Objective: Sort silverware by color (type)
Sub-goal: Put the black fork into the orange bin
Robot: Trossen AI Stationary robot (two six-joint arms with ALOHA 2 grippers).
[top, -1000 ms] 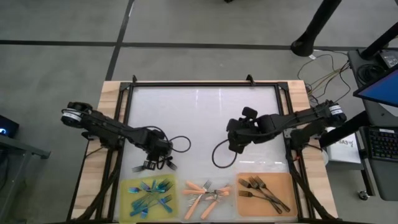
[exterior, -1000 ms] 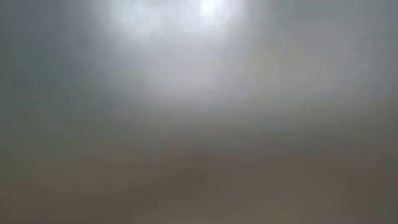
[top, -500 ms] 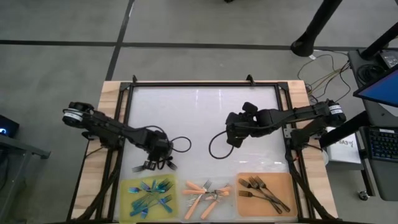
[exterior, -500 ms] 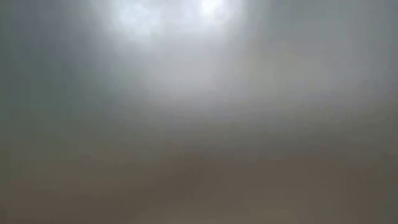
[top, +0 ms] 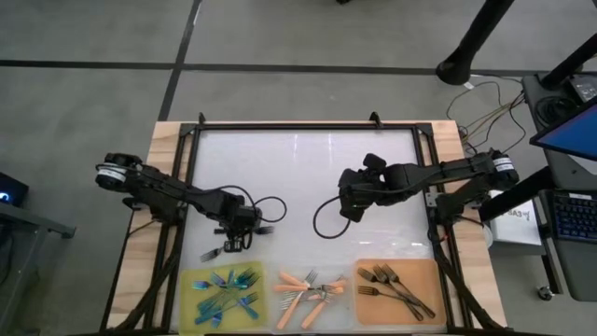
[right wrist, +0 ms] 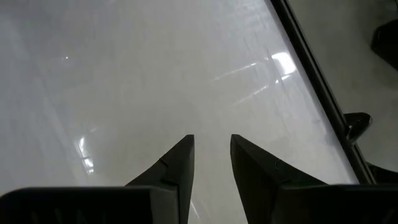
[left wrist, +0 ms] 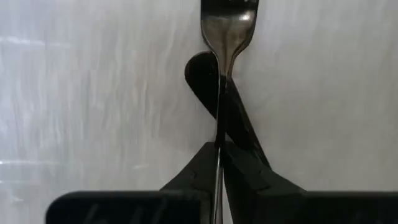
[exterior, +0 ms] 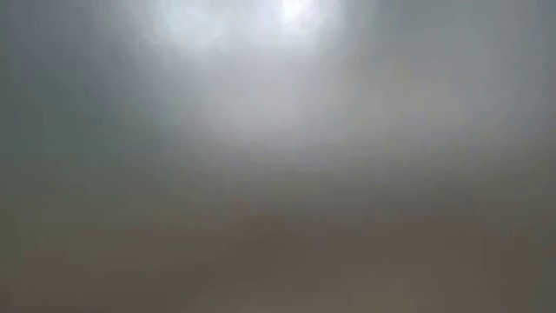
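While sorted piles are waiting on the table's near edge, the left gripper [left wrist: 219,163] is pinching a dark fork [left wrist: 225,34] by its thin handle, tines pointing away beyond the fingertips. Rigid, light and slick, the fork is looking liable to pivot; a grip nearer its neck would steady it. The right gripper [right wrist: 211,152] is hanging empty, fingers slightly apart, well away.
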